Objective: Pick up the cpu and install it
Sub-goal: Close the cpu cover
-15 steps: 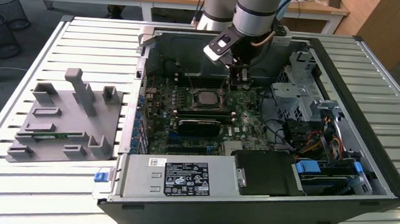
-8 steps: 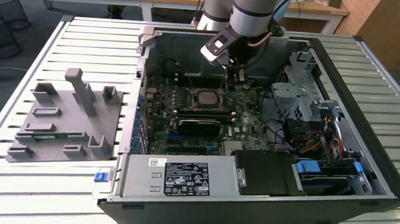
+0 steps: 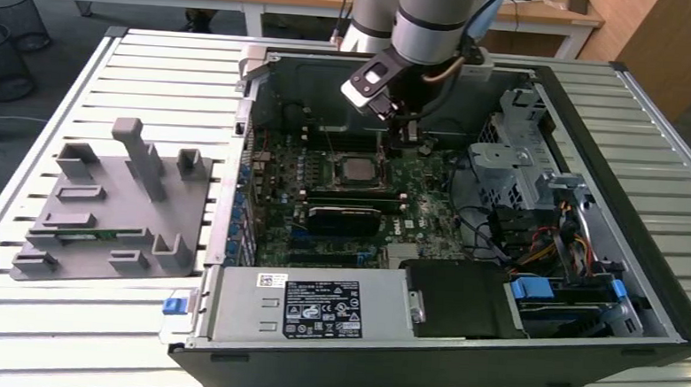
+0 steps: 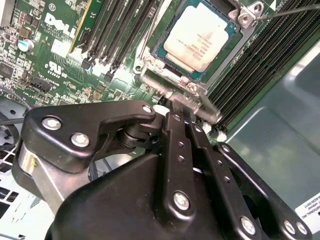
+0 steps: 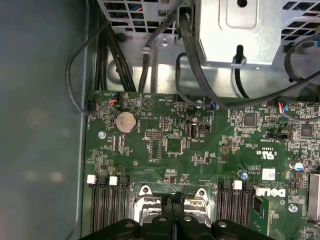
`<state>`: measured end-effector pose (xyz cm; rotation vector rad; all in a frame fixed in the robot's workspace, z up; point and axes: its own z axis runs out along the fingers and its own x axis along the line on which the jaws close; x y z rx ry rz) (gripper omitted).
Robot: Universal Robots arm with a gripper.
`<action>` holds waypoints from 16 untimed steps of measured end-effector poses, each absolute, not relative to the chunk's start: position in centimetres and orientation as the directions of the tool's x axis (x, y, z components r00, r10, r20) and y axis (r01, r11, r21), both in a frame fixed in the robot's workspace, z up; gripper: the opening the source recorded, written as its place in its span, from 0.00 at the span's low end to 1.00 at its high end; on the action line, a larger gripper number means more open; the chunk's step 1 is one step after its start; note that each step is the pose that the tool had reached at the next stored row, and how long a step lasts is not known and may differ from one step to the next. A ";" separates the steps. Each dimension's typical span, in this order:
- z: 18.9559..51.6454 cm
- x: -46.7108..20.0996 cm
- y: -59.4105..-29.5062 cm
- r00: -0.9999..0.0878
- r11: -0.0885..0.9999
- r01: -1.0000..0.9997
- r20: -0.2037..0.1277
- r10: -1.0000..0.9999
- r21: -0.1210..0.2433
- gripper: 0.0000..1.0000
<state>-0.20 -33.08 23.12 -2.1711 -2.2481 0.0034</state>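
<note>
Lying in socket (image 4: 155, 80), cpu (image 4: 200, 37) was seen in second wrist view | coin cell (image 5: 125, 121) was seen in first wrist view | gripper (image 4: 184, 106) jaws were closed, empty.

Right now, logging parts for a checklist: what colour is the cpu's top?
The cpu top is pale silver-grey; clearest in the second wrist view.

Open case (image 3: 431, 375) sits centre on the slatted table (image 3: 150, 77), motherboard (image 3: 428, 207) exposed, power supply (image 3: 316, 307) at lower centre. Grey fixture (image 3: 97, 189) lies at the exterior view's left; wire bins (image 3: 0, 56) upper left.
</note>
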 end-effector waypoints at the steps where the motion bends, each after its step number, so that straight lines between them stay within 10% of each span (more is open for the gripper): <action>1: 23.1 -0.3 -33.1 -0.035 0.035 0.999 0.010 0.999 -0.013 0.11; 16: 22.4 -3.5 -33.1 -0.035 0.035 0.999 0.010 0.999 -0.013 0.11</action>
